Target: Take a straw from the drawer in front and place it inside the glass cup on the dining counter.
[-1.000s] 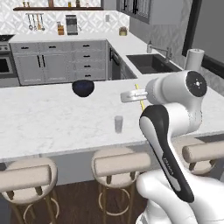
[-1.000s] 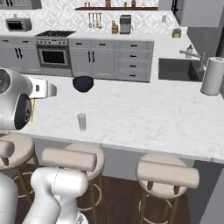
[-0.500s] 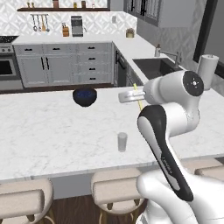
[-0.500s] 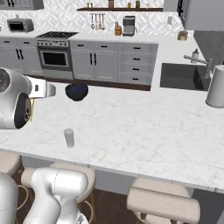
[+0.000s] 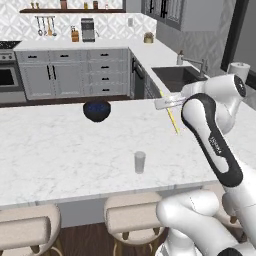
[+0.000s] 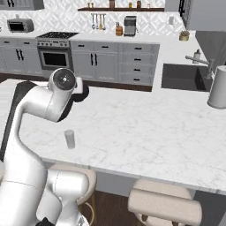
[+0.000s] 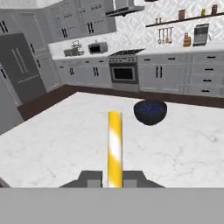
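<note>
My gripper (image 5: pixel 166 103) hangs above the white marble dining counter (image 5: pixel 55 155), shut on the thin yellow straw (image 5: pixel 173 120), which slants down and to the right from the fingers. In the hand view the straw (image 7: pixel 115 146) stands up between the two dark fingertips of the gripper (image 7: pixel 113 179). The small clear glass cup (image 5: pixel 140 162) stands upright on the counter near its front edge, lower left of the gripper and apart from it. From the right base the cup (image 6: pixel 69 138) sits just beside the white arm. The drawer is out of view.
A dark blue-black bowl (image 5: pixel 96 110) sits on the counter behind the cup, also ahead of the hand (image 7: pixel 150 111). Beige stools (image 5: pixel 131 215) line the counter's front. A sink (image 5: pixel 181 75) and a paper towel roll (image 6: pixel 217 87) are at the right.
The whole scene has shifted as the base drove; the cup now lies lower in the left base view. The gripper stays shut on the straw.
</note>
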Controlling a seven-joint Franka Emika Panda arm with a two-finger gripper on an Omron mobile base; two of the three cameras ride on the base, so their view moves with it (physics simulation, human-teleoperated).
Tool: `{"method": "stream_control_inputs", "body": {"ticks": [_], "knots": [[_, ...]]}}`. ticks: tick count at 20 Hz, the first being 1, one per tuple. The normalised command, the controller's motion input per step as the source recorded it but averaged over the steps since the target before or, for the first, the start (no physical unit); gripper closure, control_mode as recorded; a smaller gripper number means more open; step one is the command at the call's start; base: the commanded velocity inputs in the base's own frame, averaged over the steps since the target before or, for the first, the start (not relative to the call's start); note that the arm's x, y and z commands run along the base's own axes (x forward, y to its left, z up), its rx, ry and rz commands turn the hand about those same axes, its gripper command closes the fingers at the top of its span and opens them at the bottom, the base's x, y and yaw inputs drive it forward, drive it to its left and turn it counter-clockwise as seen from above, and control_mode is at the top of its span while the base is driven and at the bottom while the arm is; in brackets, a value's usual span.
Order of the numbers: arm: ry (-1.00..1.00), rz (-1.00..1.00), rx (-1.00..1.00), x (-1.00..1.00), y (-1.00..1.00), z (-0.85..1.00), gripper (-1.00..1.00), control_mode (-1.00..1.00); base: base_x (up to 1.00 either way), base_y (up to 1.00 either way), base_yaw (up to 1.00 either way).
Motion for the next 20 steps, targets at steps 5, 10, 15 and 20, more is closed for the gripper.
{"method": "stream_control_inputs", "body": {"ticks": [5, 10, 15, 20], "knots": [[-0.07, 0.64, 0.14, 0.19, -0.11, -0.47, 1.00, -1.00, 0.00, 0.00, 0.00], [-0.02, 0.47, 0.15, 0.23, 0.24, -0.38, 1.00, -1.00, 0.00, 0.00, 0.00], [-0.02, 0.26, 0.20, 0.08, 0.37, -0.02, 1.00, -1.00, 0.00, 0.00, 0.00], [-0.09, 0.08, 0.18, -0.27, 0.23, -0.03, 1.00, -1.00, 0.00, 0.00, 0.00]]}}
